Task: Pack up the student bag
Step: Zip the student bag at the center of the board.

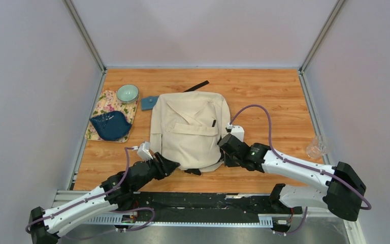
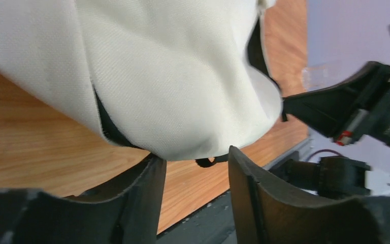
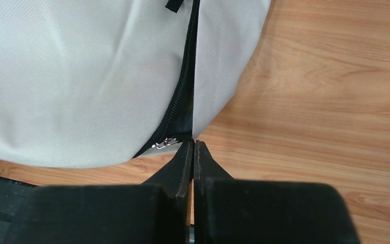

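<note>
The student bag [image 1: 190, 129], cream-beige with a front flap, lies flat at the table's middle. My left gripper [image 1: 171, 165] is open at its near left corner. In the left wrist view the bag's fabric [image 2: 172, 76] hangs just above the gap of the left gripper [image 2: 195, 155], and a black loop shows behind. My right gripper [image 1: 222, 152] is at the near right corner. In the right wrist view the right gripper [image 3: 193, 142] is shut, its tips touching the bag's edge [image 3: 81, 76] next to the metal zipper slider [image 3: 165, 143]. Nothing shows between the tips.
A floral mat [image 1: 101, 109] at the left holds a dark blue dish [image 1: 110, 125] and a green bowl [image 1: 127, 93]. A small blue pouch [image 1: 149, 103] lies by the bag's far left corner. A black strap [image 1: 197, 86] lies behind it. A clear cup [image 1: 316, 147] stands at the right edge.
</note>
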Controlling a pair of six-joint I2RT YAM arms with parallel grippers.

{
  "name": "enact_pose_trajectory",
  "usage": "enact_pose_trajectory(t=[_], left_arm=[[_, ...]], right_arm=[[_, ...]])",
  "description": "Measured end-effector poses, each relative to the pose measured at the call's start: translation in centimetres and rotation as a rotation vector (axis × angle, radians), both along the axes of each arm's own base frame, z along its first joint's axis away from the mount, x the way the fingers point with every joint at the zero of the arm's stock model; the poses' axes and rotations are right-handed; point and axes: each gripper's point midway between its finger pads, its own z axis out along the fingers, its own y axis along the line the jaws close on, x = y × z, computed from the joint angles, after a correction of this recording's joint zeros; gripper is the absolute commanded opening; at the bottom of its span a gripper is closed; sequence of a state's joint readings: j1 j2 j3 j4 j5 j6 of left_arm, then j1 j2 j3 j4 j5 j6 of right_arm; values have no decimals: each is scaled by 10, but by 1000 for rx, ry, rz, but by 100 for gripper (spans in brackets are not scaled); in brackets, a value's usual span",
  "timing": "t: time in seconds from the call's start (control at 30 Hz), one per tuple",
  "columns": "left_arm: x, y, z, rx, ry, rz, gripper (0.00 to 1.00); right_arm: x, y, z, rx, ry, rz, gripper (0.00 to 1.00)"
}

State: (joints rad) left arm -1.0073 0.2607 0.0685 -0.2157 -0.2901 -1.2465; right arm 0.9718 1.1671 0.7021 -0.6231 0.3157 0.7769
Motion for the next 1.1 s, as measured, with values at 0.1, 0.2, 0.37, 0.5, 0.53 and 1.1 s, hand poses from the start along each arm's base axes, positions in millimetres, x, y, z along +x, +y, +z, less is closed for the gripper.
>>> enact_pose_trajectory(t=[0.1, 0.2, 0.37, 0.5, 0.53, 1.1], left_arm=[[-4, 13, -12, 151, -4, -30, 66], [-8, 35, -20, 377, 9, -64, 66], [3, 33, 33, 488, -115, -130, 66], [7, 12, 58, 495, -226, -227, 67], [7, 5, 58, 499, -239, -259, 67], [-39, -117, 28, 568, -498, -860, 77]], right_arm=[[-2, 2, 3, 21, 1, 7, 0], [-3, 5, 6, 47, -1, 14, 0], [-5, 5, 5, 54, 9, 17, 0], [-5, 7, 6, 67, 12, 21, 0], [-6, 7, 6, 69, 13, 23, 0], [-7, 9, 14, 102, 4, 19, 0]])
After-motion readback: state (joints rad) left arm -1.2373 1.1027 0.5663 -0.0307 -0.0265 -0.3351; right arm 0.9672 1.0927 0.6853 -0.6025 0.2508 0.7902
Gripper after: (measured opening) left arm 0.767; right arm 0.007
